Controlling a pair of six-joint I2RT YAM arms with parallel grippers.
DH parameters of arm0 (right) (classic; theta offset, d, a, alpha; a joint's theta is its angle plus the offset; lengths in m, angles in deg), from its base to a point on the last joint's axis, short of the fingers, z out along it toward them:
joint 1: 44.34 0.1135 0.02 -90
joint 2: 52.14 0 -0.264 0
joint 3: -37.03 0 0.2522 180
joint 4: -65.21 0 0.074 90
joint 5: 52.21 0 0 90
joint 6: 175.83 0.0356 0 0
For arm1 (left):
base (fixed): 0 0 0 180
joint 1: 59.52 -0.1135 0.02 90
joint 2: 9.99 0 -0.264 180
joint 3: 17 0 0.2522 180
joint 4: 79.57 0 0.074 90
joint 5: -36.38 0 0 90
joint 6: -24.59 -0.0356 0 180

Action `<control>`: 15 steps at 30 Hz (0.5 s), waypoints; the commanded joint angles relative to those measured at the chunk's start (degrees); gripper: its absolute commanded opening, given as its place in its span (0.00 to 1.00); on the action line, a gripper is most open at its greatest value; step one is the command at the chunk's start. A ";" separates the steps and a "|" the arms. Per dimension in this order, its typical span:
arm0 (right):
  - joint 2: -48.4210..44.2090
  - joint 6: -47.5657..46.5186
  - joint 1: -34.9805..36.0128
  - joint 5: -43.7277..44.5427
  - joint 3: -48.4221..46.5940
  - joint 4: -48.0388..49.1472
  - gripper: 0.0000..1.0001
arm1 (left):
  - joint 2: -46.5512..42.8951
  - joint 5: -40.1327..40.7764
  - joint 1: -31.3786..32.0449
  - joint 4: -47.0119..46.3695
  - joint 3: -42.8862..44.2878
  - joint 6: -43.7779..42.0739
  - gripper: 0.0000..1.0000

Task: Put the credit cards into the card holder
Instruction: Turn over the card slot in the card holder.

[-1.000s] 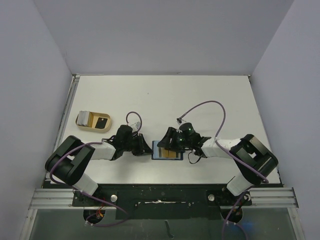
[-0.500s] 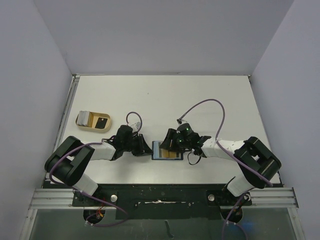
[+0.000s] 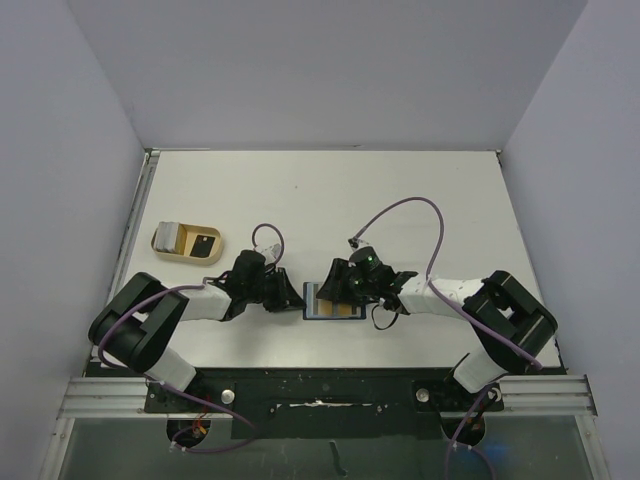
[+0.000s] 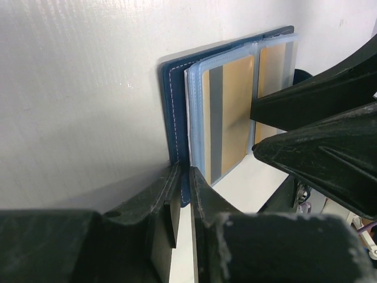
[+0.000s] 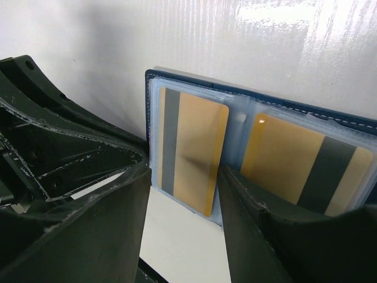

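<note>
The card holder [image 3: 318, 305] lies open on the table between both arms, navy outside with clear blue sleeves [image 5: 238, 121]. A gold credit card [image 5: 191, 147] with a grey stripe sits in the left sleeve, its right edge sticking out. A second gold card [image 5: 300, 168] is in the right sleeve. My left gripper [image 4: 184, 177] is shut on the holder's navy cover edge [image 4: 172, 106]. My right gripper [image 5: 181, 197] is open, its fingers either side of the left card's lower end. A black card [image 3: 204, 243] lies in the beige tray.
The beige tray [image 3: 187, 255] stands at the left of the table and also holds a pale block [image 3: 172, 237]. In the left wrist view the right gripper's fingers [image 4: 321, 135] loom close on the right. Grey walls enclose the table.
The right gripper has edged a little to the left over the holder and its jaws have narrowed slightly. The left gripper and the holder have stayed put.
</note>
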 commanded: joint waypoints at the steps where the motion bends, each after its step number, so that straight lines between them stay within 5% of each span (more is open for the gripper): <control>1: 0.17 -0.54 0.28 -1.83 -0.72 3.82 0.47 | -2.58 1.92 0.23 1.54 0.79 -1.00 0.12; 15: 2.39 -3.27 0.06 0.73 -0.40 1.42 0.14 | -11.19 5.13 0.35 1.30 -0.30 1.96 0.28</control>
